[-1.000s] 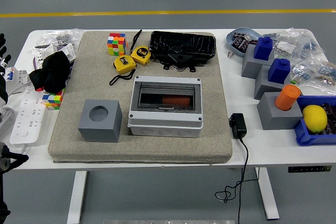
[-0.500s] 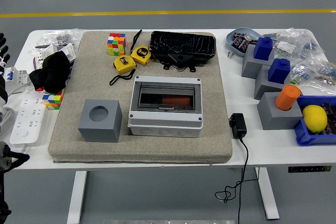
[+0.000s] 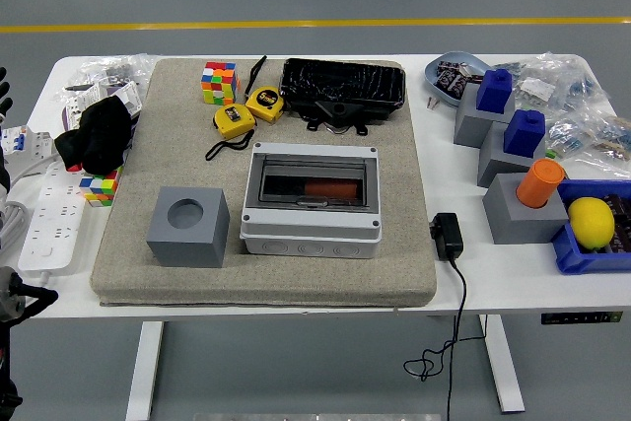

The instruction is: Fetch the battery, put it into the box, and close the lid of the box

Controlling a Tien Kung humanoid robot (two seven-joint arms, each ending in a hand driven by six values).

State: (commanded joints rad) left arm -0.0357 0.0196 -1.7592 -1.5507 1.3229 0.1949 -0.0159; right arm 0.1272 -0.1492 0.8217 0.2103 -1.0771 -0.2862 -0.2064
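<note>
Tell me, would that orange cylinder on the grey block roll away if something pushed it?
Probably not at first: the orange cylinder stands upright in the grey block, which should hold it. Knocked out onto its side, its round shape would likely roll. It looks stiff.

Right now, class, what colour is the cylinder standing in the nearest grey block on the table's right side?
Orange. The cylinder shows best in the head view, the only view.

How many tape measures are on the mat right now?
2. One yellow tape measure lies near the mat's far left, below the cube; the other tape measure sits just right of it, beside the black tray.
</note>
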